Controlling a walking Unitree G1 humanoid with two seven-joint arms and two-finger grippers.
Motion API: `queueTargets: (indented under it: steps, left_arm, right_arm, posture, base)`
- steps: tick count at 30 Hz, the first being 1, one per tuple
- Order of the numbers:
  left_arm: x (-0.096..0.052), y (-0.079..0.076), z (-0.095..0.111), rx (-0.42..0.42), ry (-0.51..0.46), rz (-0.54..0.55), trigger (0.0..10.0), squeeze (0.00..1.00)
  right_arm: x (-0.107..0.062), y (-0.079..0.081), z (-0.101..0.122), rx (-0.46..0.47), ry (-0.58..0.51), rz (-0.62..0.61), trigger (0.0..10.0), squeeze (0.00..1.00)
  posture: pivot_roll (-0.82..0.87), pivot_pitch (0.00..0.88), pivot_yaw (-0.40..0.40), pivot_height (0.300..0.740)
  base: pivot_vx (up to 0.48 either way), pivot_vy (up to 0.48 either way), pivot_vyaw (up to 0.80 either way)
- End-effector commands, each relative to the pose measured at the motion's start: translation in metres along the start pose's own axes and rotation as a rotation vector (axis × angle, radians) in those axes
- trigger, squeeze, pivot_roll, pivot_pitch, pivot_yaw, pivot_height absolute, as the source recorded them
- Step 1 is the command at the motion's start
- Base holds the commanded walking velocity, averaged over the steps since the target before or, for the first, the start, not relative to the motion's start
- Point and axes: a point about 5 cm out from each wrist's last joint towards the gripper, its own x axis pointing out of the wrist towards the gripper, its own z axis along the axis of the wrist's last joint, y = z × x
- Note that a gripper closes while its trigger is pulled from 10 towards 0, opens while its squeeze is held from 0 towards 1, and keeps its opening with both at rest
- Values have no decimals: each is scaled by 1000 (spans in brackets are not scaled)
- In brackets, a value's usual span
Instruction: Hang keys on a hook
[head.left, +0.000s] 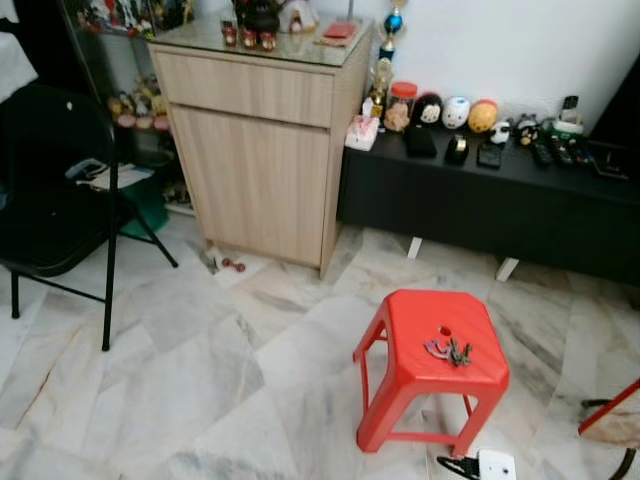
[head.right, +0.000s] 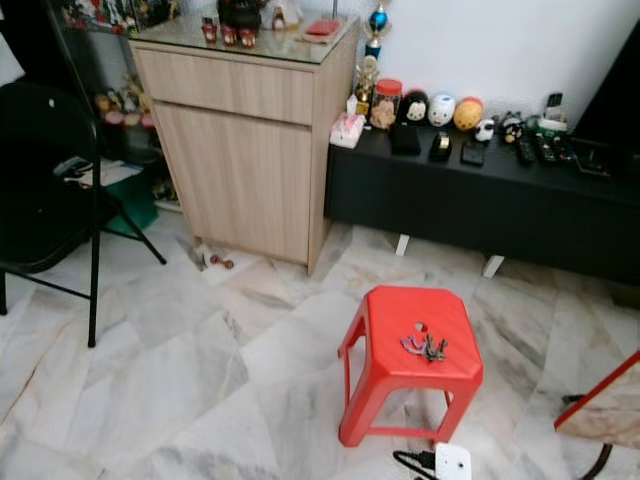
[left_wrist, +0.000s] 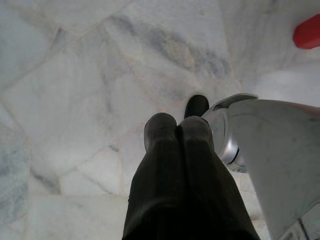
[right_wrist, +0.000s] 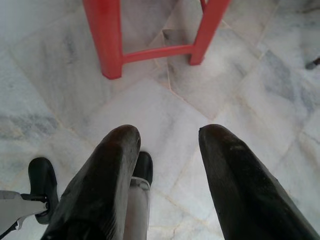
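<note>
Left eye view: keys (head.left: 449, 351) lie on red stool (head.left: 440, 352); no legible writing. Left gripper (left_wrist: 178, 131) fingers pressed together; right gripper (right_wrist: 167, 145) fingers spread.

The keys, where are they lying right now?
The keys lie on the seat of the red stool, just beside its centre hole, on the marble floor right of the wooden cabinet.

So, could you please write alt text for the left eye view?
A bunch of keys lies on a red plastic stool on a marble floor. Behind stand a wooden cabinet, a low black bench with trinkets, and a black folding chair.
</note>
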Motion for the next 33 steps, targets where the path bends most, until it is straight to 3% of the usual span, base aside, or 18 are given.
queueTargets:
  steps: [1, 12, 33]
  left_arm:
    - [0, -3, -3, 1, 14, -11, 10000, 0]
    - [0, -3, -3, -7, 10, -16, 10000, 0]
    - [0, -3, -2, 15, 9, -29, 10000, 0]
  right_arm:
    - [0, -7, 4, 6, -15, -19, 10000, 0]
    - [1, -7, 12, -49, -52, -23, 10000, 0]
    - [2, -5, 17, 46, -63, -42, 10000, 0]
  posture:
    - [207, 0, -64, 740]
    - [208, 0, -65, 740]
    - [211, 0, -63, 740]
  base:
    - [0, 0, 0]
    - [99, 0, 119]
    - [277, 0, -23]
